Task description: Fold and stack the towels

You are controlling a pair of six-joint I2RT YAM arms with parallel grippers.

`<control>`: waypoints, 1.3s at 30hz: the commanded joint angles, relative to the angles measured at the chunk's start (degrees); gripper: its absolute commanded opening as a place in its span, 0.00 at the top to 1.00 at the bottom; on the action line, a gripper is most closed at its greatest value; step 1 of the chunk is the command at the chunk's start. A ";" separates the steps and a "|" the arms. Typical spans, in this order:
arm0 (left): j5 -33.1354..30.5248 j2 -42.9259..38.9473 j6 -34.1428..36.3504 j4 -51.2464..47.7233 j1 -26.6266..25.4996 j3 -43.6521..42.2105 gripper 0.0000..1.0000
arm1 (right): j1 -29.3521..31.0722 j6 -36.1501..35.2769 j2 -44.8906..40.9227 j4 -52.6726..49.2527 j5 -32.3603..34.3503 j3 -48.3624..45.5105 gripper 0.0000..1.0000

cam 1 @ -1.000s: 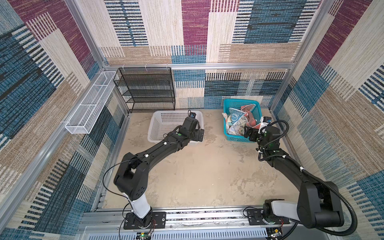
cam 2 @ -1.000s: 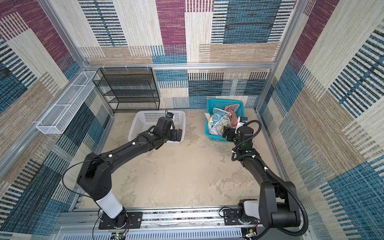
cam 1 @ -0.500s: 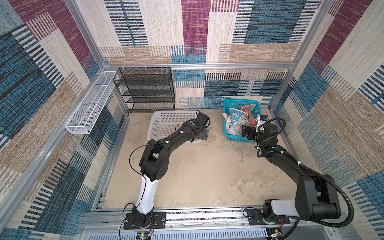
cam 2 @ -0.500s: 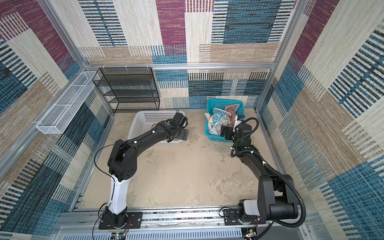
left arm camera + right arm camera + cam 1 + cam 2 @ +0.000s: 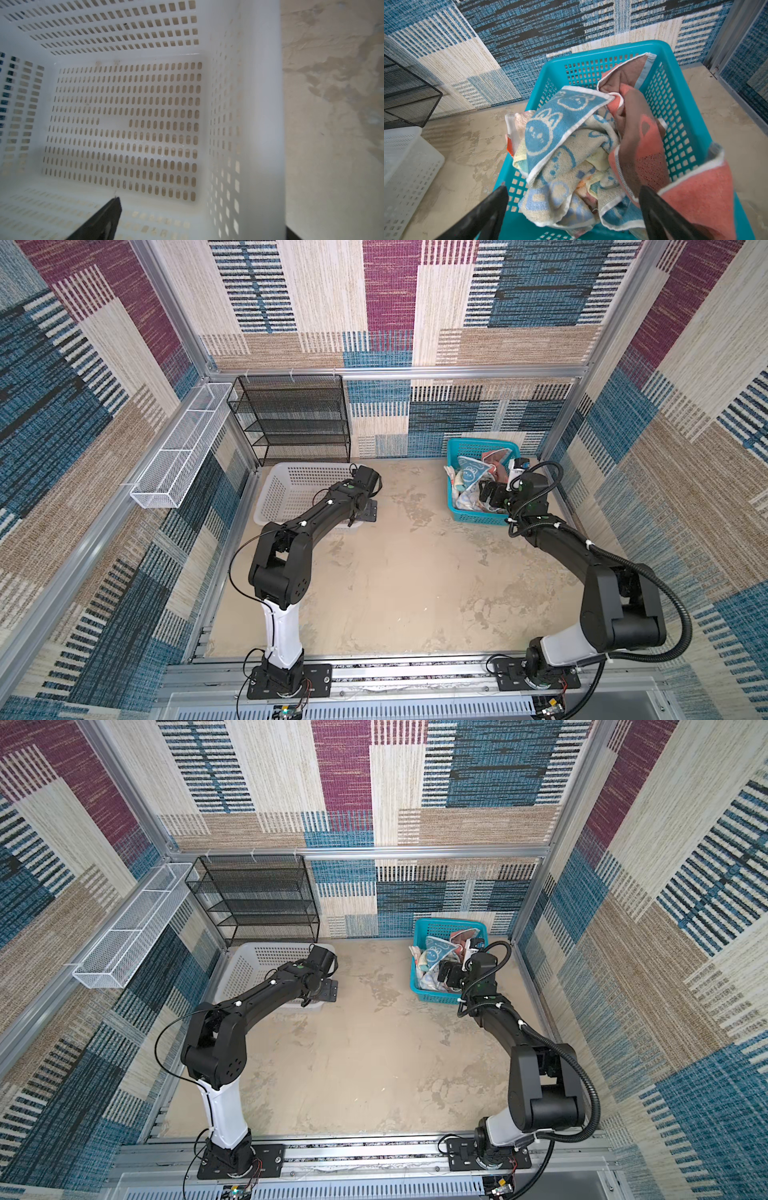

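Observation:
Several crumpled towels fill the teal basket at the back right. A blue-and-white cartoon towel lies on top, a coral and brown towel beside it, and a pale yellow one underneath. My right gripper hangs open just above the pile, with nothing between its fingers; in both top views it sits over the basket's near half. My left gripper is open at the white basket, one finger inside its wall and one outside.
The white perforated basket holds nothing. A black mesh shelf rack stands against the back wall behind it. A white wire tray hangs on the left wall. Bare beige tabletop lies between the arms.
My right gripper has moved further over the teal basket, closer to the towels. The left arm has swung its elbow, and its gripper went right, then back to the white basket's wall.

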 commanded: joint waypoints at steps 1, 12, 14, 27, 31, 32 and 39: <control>-2.33 -2.55 -0.26 0.93 2.22 -2.63 0.00 | 0.64 -0.78 3.13 -1.73 -0.11 3.75 0.00; -0.36 -8.84 1.70 3.74 4.81 -7.56 0.00 | 3.78 1.05 15.91 -7.26 0.50 15.49 0.17; 2.86 -10.07 2.05 5.48 4.56 -8.19 0.00 | 3.87 2.05 17.07 -6.47 0.42 15.91 0.25; 20.03 -23.70 5.34 22.00 -1.48 -17.56 0.00 | 3.87 -3.14 15.09 -7.41 1.96 24.18 1.00; 20.26 -26.63 3.87 22.99 -2.93 -19.14 0.00 | 3.88 -6.07 11.16 -9.79 0.57 27.70 1.00; 20.29 -27.04 3.56 23.00 -3.16 -19.30 0.00 | 3.87 -6.59 10.09 -9.97 -0.15 28.17 1.00; 18.99 -28.25 3.87 24.30 -4.31 -21.05 0.00 | 4.47 -8.54 1.41 -10.32 -11.82 30.33 1.00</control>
